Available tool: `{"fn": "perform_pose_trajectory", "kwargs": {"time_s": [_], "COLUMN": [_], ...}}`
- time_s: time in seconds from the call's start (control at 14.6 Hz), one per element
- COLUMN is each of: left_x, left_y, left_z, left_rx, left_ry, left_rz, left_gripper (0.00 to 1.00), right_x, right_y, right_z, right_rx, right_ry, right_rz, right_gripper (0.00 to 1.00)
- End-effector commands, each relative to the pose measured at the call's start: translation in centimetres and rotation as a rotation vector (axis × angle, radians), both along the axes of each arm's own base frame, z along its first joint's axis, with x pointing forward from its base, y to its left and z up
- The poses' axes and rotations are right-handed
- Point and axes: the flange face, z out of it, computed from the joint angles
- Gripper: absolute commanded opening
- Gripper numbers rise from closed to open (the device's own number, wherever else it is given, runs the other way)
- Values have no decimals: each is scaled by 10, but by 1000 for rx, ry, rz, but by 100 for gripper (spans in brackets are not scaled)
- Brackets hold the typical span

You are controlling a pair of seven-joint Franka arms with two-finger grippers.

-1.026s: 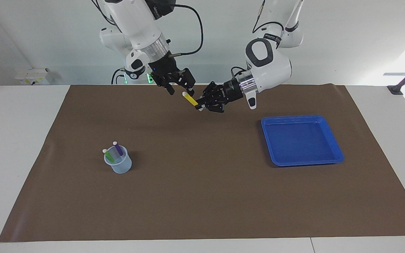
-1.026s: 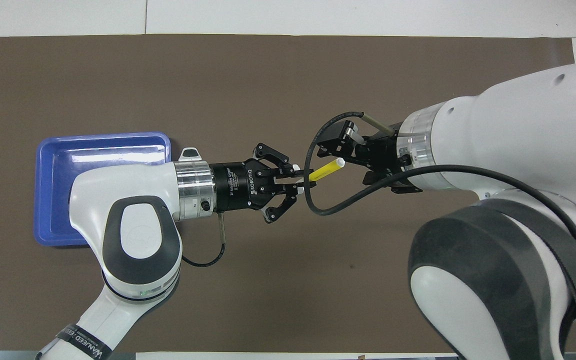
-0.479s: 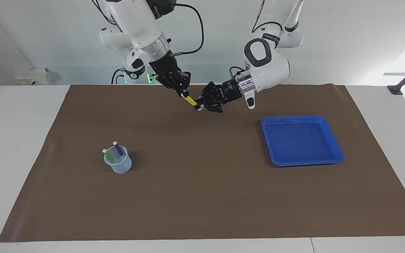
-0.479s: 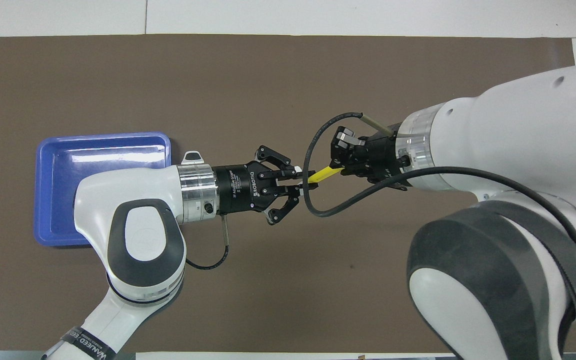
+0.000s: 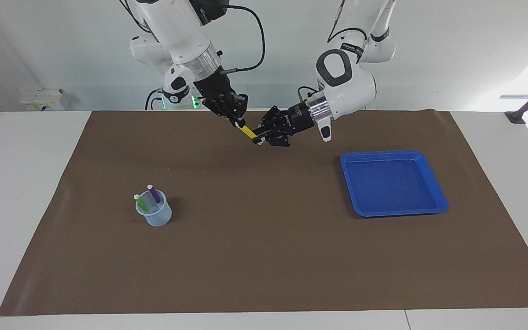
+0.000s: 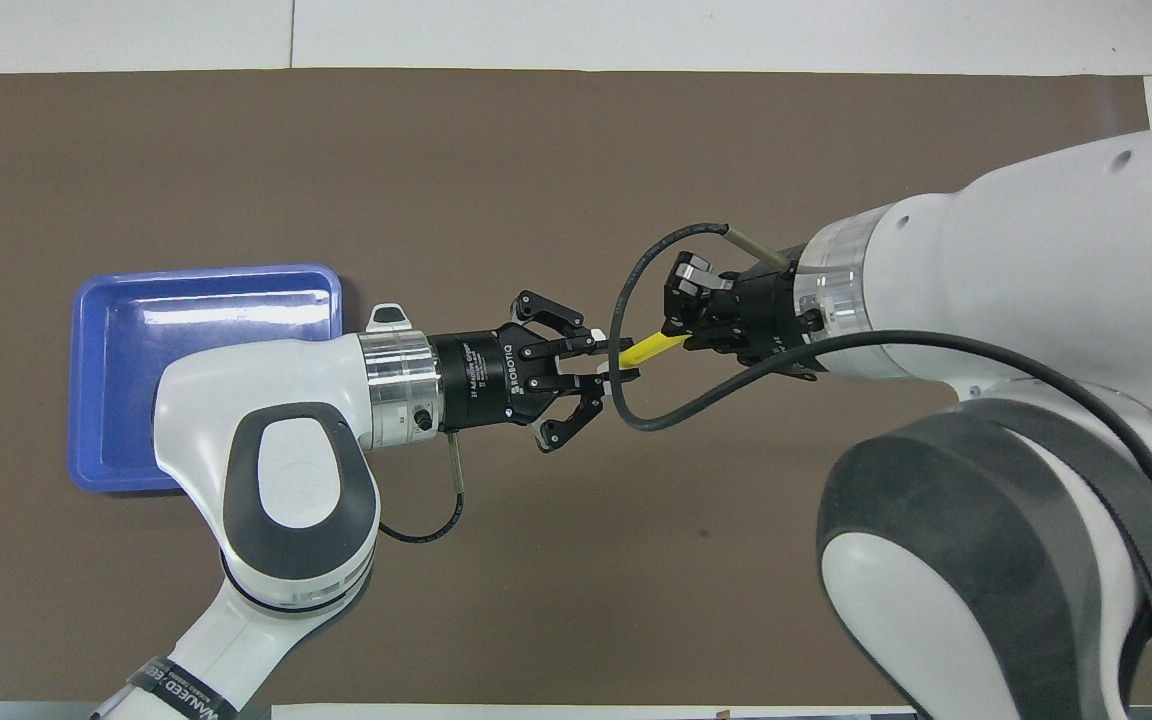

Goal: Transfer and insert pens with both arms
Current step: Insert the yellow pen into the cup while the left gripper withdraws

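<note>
A yellow pen (image 5: 247, 131) (image 6: 651, 347) hangs slanted in the air over the brown mat, between the two grippers. My right gripper (image 5: 239, 123) (image 6: 676, 335) is shut on its upper end. My left gripper (image 5: 258, 137) (image 6: 624, 360) is at the pen's lower end, its fingers slightly parted around it. A purple pen (image 5: 154, 195) and a green pen (image 5: 141, 202) stand in a clear cup (image 5: 154, 214) toward the right arm's end of the table. The right arm hides the cup in the overhead view.
A blue tray (image 5: 399, 211) (image 6: 81, 400) with nothing in it lies on the mat toward the left arm's end. The brown mat (image 5: 264, 256) covers most of the white table. A green light (image 5: 172, 91) shows by the right arm.
The right gripper shut on the yellow pen's upper end. The left gripper, which gripped the lower end, has started to part its fingers.
</note>
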Motion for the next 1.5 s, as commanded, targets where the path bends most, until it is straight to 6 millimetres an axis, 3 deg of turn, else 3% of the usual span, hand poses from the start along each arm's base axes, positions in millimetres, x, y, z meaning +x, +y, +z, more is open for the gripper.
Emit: {"fn": "perform_pose_trajectory", "kwargs": {"time_s": [0.0,0.14,0.27,0.41,0.62,0.75,0.96,1.09,1.23,1.44], "left_x": [-8,-4,11,28,58,78,95,101,109,113], "left_y": [6,14,42,71,119,150,166,179,206,251], "left_z": [2,-2,-6,-8,1,11,31,47,68,109], "left_rx": [2,6,35,143,336,497,677,809,916,953], "left_ry": [-15,-4,-16,-74,-161,-210,-338,-436,-495,-648], "left_rz": [29,45,73,-24,-239,-382,-532,-619,-727,-1096], "left_gripper": [100,100,100,100,100,100,100,100,100,100], "right_x": [-2,1,4,15,35,43,62,74,82,93], "right_y": [-9,-17,-32,-68,-139,-171,-213,-219,-220,-223], "right_z": [2,0,-3,-6,-17,-33,-67,-85,-101,-121], "right_rx": [-57,-127,-193,-260,-305,-329,-365,-380,-387,-399], "right_ry": [-15,-45,-81,-128,-198,-236,-285,-302,-305,-314], "right_rz": [7,35,116,241,447,554,635,659,668,669], "right_gripper": [0,0,0,0,0,0,0,0,0,0]}}
